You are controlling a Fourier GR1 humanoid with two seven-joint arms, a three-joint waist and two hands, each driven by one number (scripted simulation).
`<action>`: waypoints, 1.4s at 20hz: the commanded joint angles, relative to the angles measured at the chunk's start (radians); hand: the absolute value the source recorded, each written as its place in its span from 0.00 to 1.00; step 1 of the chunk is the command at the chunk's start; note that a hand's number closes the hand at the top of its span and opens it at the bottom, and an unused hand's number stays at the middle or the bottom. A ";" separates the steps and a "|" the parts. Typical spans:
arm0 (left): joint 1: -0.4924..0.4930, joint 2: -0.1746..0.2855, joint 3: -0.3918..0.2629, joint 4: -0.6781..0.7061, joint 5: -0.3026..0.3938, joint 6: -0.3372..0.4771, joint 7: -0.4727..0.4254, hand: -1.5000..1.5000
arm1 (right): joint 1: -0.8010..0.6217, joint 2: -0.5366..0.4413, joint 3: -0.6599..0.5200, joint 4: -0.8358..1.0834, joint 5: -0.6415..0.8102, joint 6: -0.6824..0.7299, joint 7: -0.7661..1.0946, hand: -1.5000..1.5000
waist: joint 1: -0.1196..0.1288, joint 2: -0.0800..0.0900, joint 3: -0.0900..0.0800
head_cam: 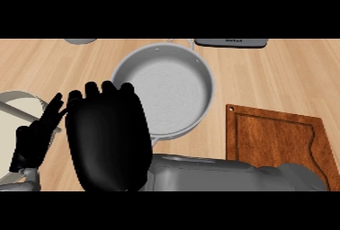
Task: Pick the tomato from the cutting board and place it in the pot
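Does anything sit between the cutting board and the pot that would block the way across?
Nothing visible does: only bare counter lies between the cutting board and the pot. No tomato shows on the board; the right hand, at the pot's near-left rim, may hide it.

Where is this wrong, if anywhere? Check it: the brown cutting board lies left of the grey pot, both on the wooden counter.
The side is wrong. The head view shows the brown cutting board lying right of the grey pot, not left. Both do sit on the wooden counter.
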 commanded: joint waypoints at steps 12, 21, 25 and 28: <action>0.018 -0.011 0.029 0.003 -0.019 0.027 -0.018 0.50 | -0.199 0.009 -0.237 0.576 -0.144 -0.268 -0.300 1.00 | -0.014 0.011 0.000; -0.032 -0.012 0.006 -0.018 -0.029 0.012 0.043 0.50 | -0.282 0.009 -0.265 0.954 -0.222 -0.299 -0.565 1.00 | 0.009 0.020 -0.001; -0.030 -0.006 0.006 0.007 -0.037 0.004 -0.004 0.50 | -0.242 0.009 -0.317 1.033 -0.303 -0.389 -0.681 1.00 | 0.024 0.027 0.000; 0.010 -0.023 -0.013 -0.002 -0.037 -0.003 -0.036 0.50 | -0.255 0.009 -0.320 1.063 -0.380 -0.393 -0.651 0.00 | 0.051 0.028 -0.001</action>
